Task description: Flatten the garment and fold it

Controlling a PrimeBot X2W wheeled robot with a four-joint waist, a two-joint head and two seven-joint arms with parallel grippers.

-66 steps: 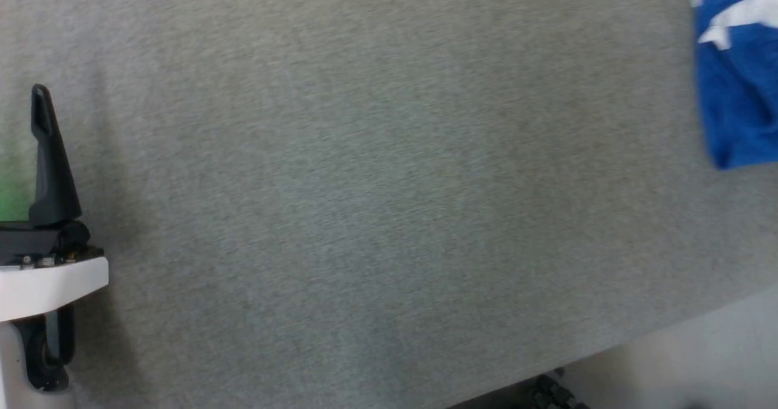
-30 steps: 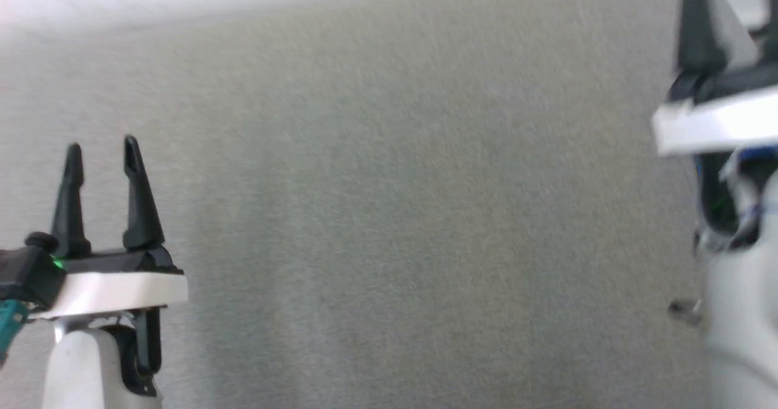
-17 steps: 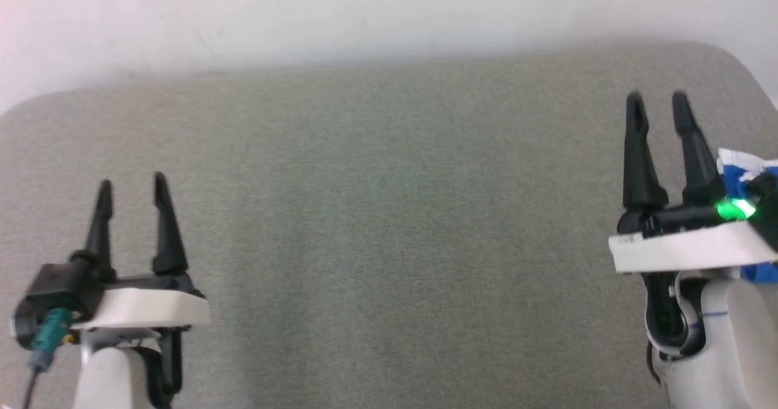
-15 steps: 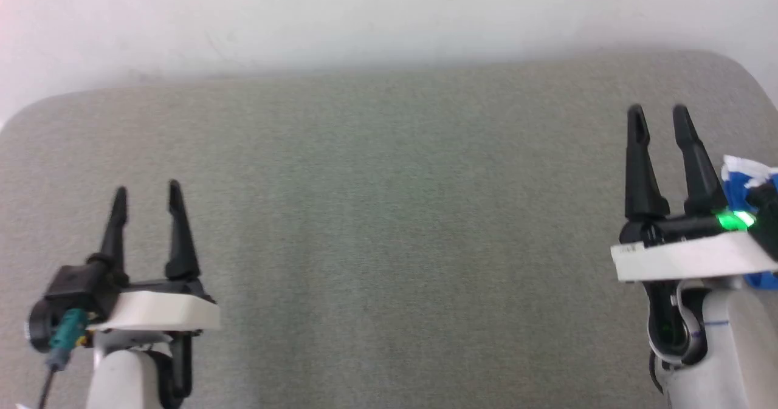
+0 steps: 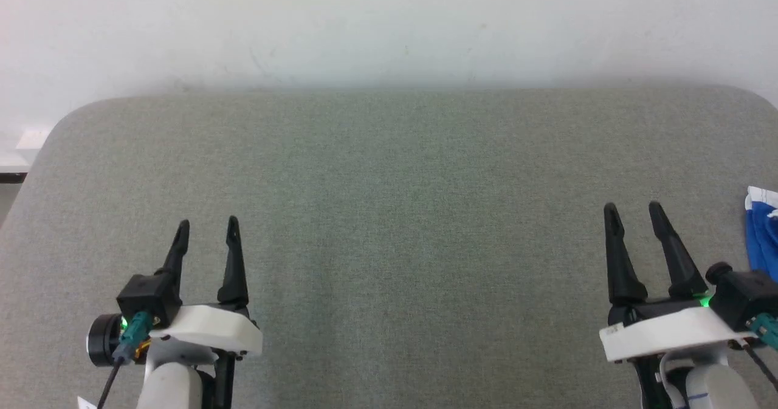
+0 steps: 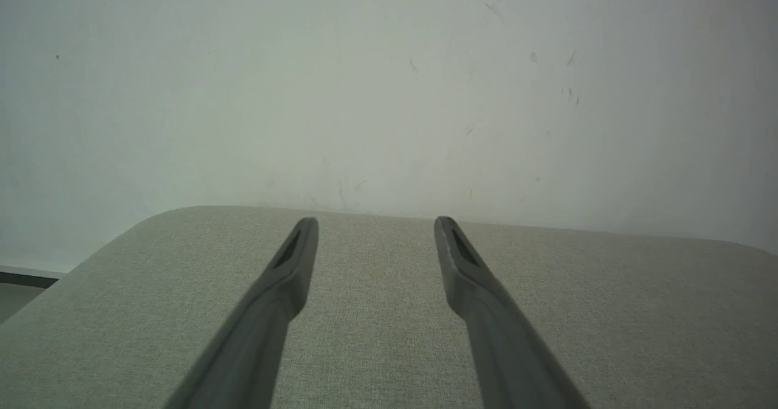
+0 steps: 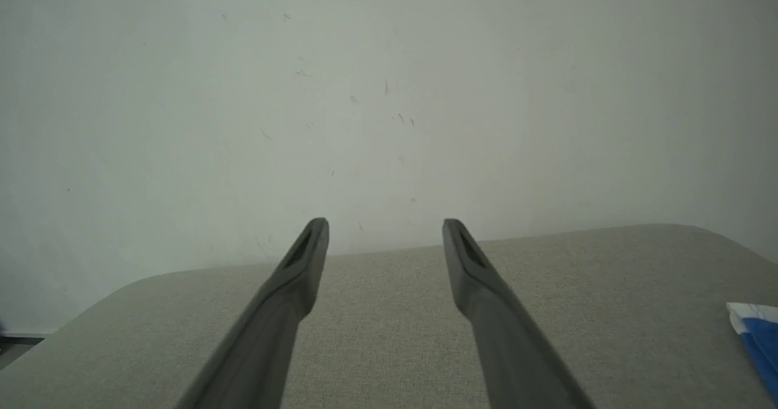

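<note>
Two dark, long-fingered pincers hover over the near part of the surface: the left pincer [image 5: 208, 220] and the right pincer [image 5: 632, 205]. The jaws of each are spread wide, with nothing between them. The bright blue, white-trimmed thin-fabric garment [image 5: 763, 239] lies at the right edge of the surface, just beside the right pincer. The frame cuts it off, so how it lies cannot be judged.

Likely hazards:
- A sideways tug could drag the cloth over that edge.
- A pinch on bunched thin fabric may take several layers, or only the trim, and leave folds locked in.
- The left pincer is well apart from the garment and must cross the surface to help.

The grey-green woven surface [image 5: 389, 214] is broad, with rounded far corners. A plain off-white, faintly scuffed wall [image 5: 389, 26] rises behind its far edge.
</note>
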